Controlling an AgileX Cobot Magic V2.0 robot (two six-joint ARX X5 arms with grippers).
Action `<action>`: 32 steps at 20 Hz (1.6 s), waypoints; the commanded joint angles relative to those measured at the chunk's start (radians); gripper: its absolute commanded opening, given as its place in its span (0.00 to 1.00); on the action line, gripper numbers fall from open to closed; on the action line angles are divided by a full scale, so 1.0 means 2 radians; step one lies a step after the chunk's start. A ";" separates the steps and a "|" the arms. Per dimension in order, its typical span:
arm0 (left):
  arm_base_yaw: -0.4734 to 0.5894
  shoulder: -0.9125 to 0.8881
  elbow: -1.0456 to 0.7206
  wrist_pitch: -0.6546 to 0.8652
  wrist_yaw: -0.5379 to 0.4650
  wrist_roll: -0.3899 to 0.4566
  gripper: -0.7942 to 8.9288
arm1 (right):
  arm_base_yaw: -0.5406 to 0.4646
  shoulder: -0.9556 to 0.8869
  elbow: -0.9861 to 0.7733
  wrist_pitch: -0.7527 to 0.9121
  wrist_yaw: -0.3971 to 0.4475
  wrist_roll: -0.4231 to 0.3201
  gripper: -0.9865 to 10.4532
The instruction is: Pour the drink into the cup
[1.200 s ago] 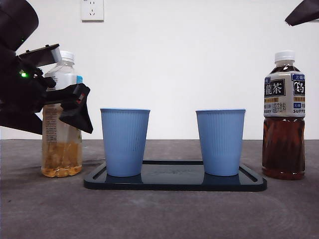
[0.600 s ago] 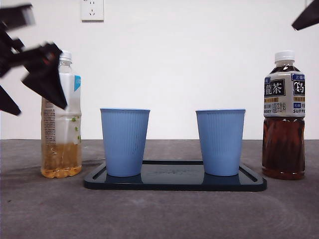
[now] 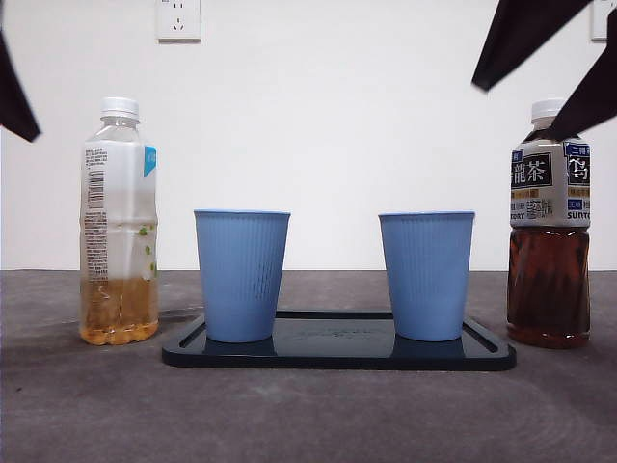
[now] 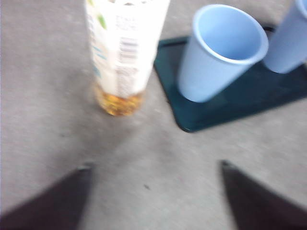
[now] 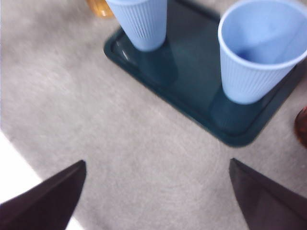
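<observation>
A clear bottle of pale yellow tea (image 3: 119, 222) stands at the left, beside the tray. Two blue cups (image 3: 241, 275) (image 3: 426, 275) stand on a dark tray (image 3: 337, 352). A dark tea bottle (image 3: 549, 231) stands at the right. My left gripper (image 4: 156, 166) is open and empty, drawn back from the pale bottle (image 4: 124, 48); only its black tip (image 3: 14, 96) shows at the front view's top left. My right gripper (image 5: 157, 162) is open and empty, high above the table in front of the tray (image 5: 192, 91). In the front view it (image 3: 513, 108) hangs beside the dark bottle's cap.
A white wall with a socket (image 3: 178, 19) is behind the table. The grey tabletop (image 3: 308, 415) lies bare in front of the tray. The right wrist view shows both cups (image 5: 261, 52) (image 5: 139, 21) from above and an edge of the dark bottle (image 5: 302, 127).
My left gripper let go of the pale tea bottle and drew away up and to the left. My right gripper came down into view at the top right, beside the dark bottle.
</observation>
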 commanded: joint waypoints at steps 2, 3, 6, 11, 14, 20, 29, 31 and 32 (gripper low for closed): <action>-0.003 -0.017 0.004 -0.004 0.013 -0.004 0.09 | 0.005 0.027 0.006 0.008 0.002 0.006 0.12; -0.003 -0.022 0.004 -0.004 0.013 -0.004 0.09 | 0.005 0.032 0.006 0.014 0.002 0.006 0.09; -0.002 -0.028 0.004 -0.005 0.013 -0.004 0.09 | 0.005 0.037 0.006 0.034 0.002 0.007 0.09; -0.002 -0.031 0.004 -0.005 0.013 -0.004 0.09 | 0.004 0.036 0.006 0.042 -0.002 0.015 0.09; -0.002 -0.031 0.004 -0.004 0.013 -0.004 0.09 | 0.005 0.036 0.006 0.054 -0.002 0.015 0.09; -0.002 -0.032 0.004 -0.005 0.013 -0.004 0.09 | 0.005 0.036 0.006 0.056 -0.002 0.015 0.09; 0.124 -0.192 -0.122 0.300 -0.006 0.117 0.12 | 0.005 0.036 0.006 0.056 -0.002 0.015 0.09; 0.150 -0.225 -0.170 0.320 -0.020 0.117 0.12 | 0.004 0.036 0.006 0.056 -0.002 0.015 0.09; 0.160 -0.239 -0.193 0.323 -0.027 0.117 0.12 | 0.005 0.036 0.006 0.056 -0.002 0.015 0.09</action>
